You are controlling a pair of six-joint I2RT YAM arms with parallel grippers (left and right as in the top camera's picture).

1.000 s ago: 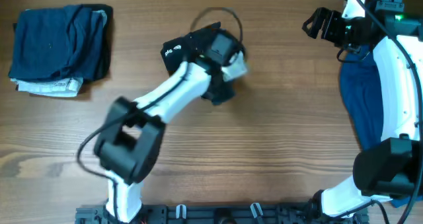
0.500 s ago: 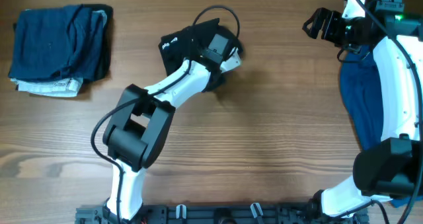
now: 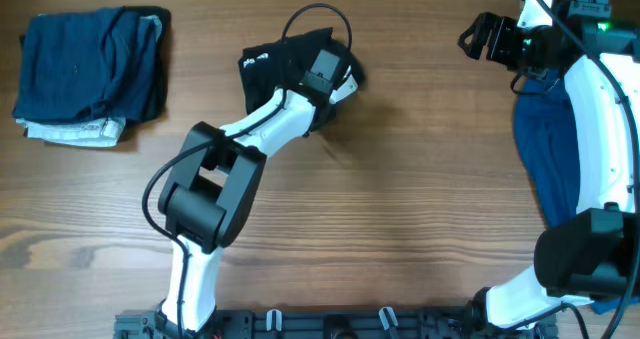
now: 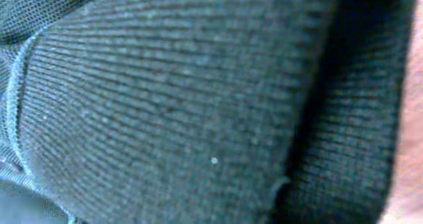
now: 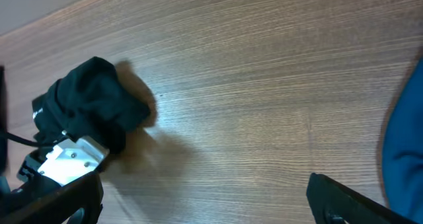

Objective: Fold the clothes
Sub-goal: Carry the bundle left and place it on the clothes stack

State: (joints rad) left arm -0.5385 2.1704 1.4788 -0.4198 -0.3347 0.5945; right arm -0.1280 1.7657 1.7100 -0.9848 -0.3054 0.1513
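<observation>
The black shirt [image 3: 268,63] lies bunched in a small heap at the far middle of the table, one white logo showing. My left gripper [image 3: 312,67] is pressed into its right side and shut on the fabric; dark ribbed cloth [image 4: 165,105] fills the left wrist view and hides the fingers. In the right wrist view the black heap [image 5: 89,108] sits at the left with the left arm's white wrist [image 5: 66,159] against it. My right gripper [image 3: 478,37] hovers open at the far right, nothing between its fingers [image 5: 53,201].
A stack of folded navy clothes [image 3: 85,69] sits at the far left corner. A royal-blue garment [image 3: 545,149] lies along the right edge under the right arm, its edge [image 5: 406,138] showing in the right wrist view. Bare wood lies between them.
My left gripper has closed on the black shirt and shifted a little left and away, bunching the heap. The right arm has not moved.
</observation>
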